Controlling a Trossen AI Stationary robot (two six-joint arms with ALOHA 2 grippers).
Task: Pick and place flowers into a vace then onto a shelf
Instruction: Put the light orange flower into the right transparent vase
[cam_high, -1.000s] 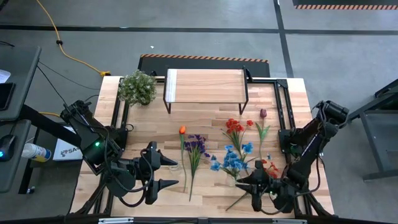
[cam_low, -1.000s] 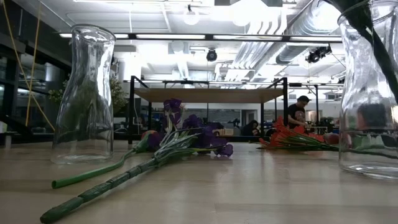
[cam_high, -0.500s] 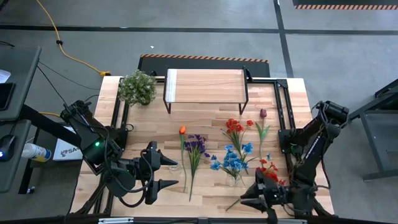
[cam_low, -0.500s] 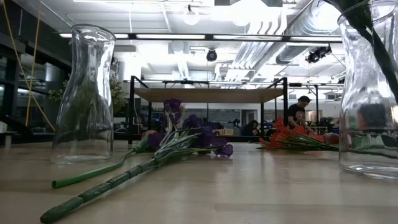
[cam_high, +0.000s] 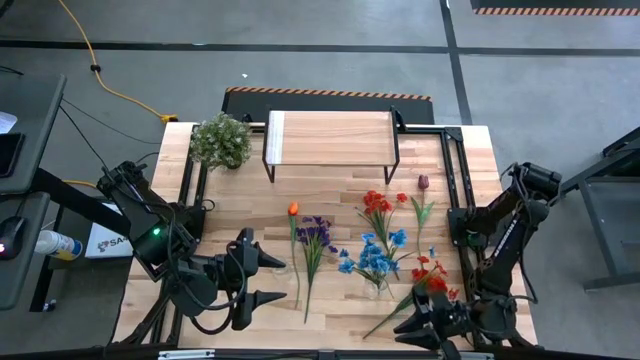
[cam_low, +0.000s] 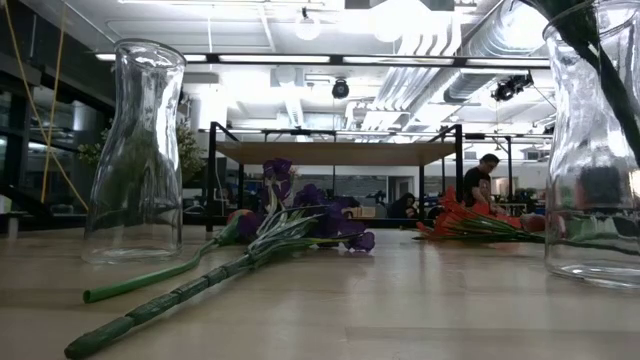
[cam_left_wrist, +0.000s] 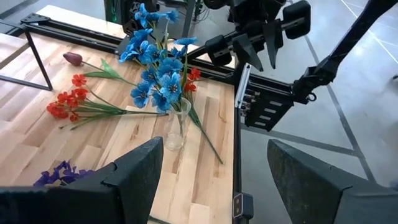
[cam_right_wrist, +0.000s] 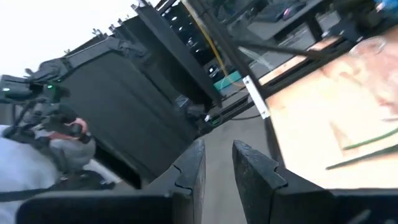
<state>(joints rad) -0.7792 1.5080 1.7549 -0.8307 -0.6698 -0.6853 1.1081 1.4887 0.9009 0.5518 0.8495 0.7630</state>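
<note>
"Which flowers did we think were next, and which arm was closer?"

"We picked the purple flowers (cam_high: 313, 234) and the orange tulip (cam_high: 293, 209). They lay flat on the table, just beside the left gripper (cam_high: 272, 279), on the side toward the table's middle. Its fingers stood wide apart with nothing between them."

"Which way did the stems run?"

"From the front edge toward the shelf (cam_high: 330, 138) at the back. The left gripper pointed sideways, so we saw the stems lying across its fingers. We thought that was bad for a pinch."

"And the other arm?"

"The right gripper (cam_high: 402, 328) was held high past the table's front edge, farther from those stems. We saw only a narrow gap between its fingers, and it was empty. The blue flowers (cam_high: 372, 260) stood in a vase (cam_high: 378, 287) near it."
</note>
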